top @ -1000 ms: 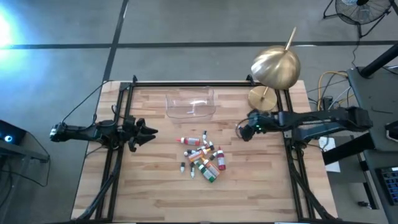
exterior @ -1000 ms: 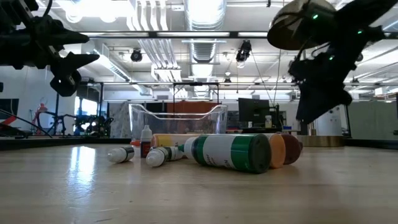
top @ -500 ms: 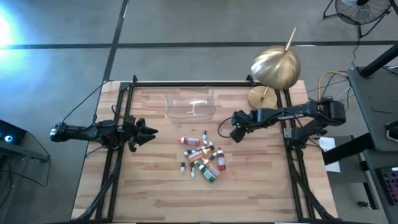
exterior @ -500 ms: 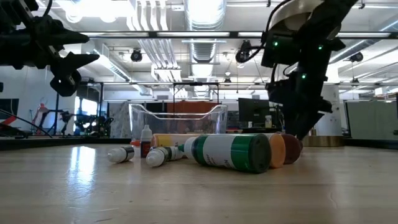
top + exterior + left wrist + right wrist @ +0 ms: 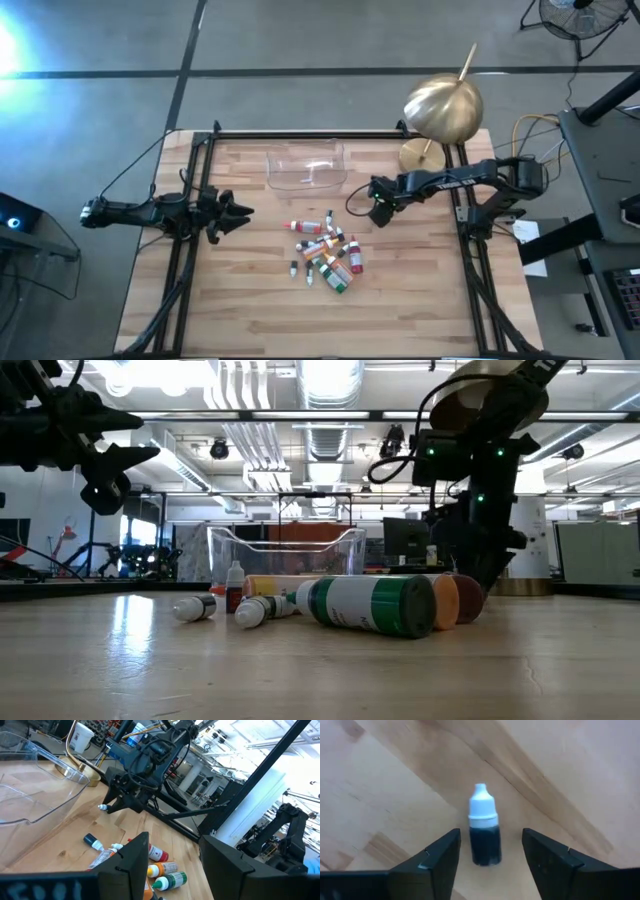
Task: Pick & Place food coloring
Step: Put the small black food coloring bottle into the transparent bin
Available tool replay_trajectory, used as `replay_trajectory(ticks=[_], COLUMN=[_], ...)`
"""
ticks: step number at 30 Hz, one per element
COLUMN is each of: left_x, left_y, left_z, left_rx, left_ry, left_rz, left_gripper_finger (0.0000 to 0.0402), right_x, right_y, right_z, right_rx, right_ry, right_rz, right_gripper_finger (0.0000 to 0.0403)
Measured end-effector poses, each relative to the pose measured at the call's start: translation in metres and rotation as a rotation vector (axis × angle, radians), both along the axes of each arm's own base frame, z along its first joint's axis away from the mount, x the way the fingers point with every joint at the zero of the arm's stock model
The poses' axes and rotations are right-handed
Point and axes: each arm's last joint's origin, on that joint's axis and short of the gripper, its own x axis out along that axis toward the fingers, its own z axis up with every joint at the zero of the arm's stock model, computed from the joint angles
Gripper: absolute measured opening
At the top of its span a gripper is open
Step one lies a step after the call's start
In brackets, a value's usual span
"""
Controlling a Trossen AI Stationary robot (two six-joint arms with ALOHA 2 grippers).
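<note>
1. Two dark arms reach over the wooden surface [image 5: 240, 300]; the right hand [image 5: 388, 205] is stretched inward from the right edge, low and angled down, just beside the pile of food coloring [image 5: 326, 250].
2. Its fingers [image 5: 436, 862] are spread apart, with one lying dark bottle [image 5: 484, 830] between them, untouched on either side.
3. The left hand [image 5: 243, 212] hangs at the left side, well apart from the pile, fingers parted and empty.
4. No writing on the bottles can be read.
5. Small cylinders with tapered caps, red, orange, green and dark, lie clustered mid-surface.
6. A clear plastic tray [image 5: 306, 166] with rounded walls sits near the far edge, behind the pile.
</note>
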Motion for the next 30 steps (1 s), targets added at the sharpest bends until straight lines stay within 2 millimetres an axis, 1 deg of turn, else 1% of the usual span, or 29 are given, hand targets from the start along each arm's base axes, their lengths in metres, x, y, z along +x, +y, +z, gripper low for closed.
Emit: replay_trajectory(ticks=[3, 7, 13, 17, 19, 21, 25, 28, 30], left_x=[0.000, 0.000, 0.000, 0.000, 0.000, 0.000, 0.000, 0.000, 0.000], left_y=[0.000, 0.000, 0.000, 0.000, 0.000, 0.000, 0.000, 0.000, 0.000], left_z=[0.000, 0.000, 0.000, 0.000, 0.000, 0.000, 0.000, 0.000, 0.000], left_rx=[0.000, 0.000, 0.000, 0.000, 0.000, 0.000, 0.000, 0.000, 0.000], left_ry=[0.000, 0.000, 0.000, 0.000, 0.000, 0.000, 0.000, 0.000, -0.001], left_rz=[0.000, 0.000, 0.000, 0.000, 0.000, 0.000, 0.000, 0.000, 0.000], left_gripper_finger=[0.0149, 0.0149, 0.0149, 0.0149, 0.0149, 0.0149, 0.0149, 0.0149, 0.0149], right_x=[0.006, 0.011, 0.014, 0.014, 0.015, 0.023, 0.040, 0.054, 0.062], right_y=[-0.001, -0.003, -0.003, -0.002, -0.002, -0.003, -0.005, -0.010, -0.016], right_z=[0.002, -0.003, -0.011, -0.004, 0.003, 0.020, 0.067, 0.109, 0.133], right_rx=[-0.008, 0.010, 0.037, 0.038, 0.067, 0.080, 0.051, -0.043, -0.127], right_ry=[-0.014, 0.009, 0.037, -0.005, -0.055, -0.160, -0.412, -0.578, -0.650], right_rz=[0.021, 0.048, 0.054, 0.054, 0.059, 0.074, 0.107, 0.102, 0.097], right_gripper_finger=[0.0183, 0.0160, 0.0107, 0.0063, 0.0054, 0.0054, 0.0054, 0.0058, 0.0059])
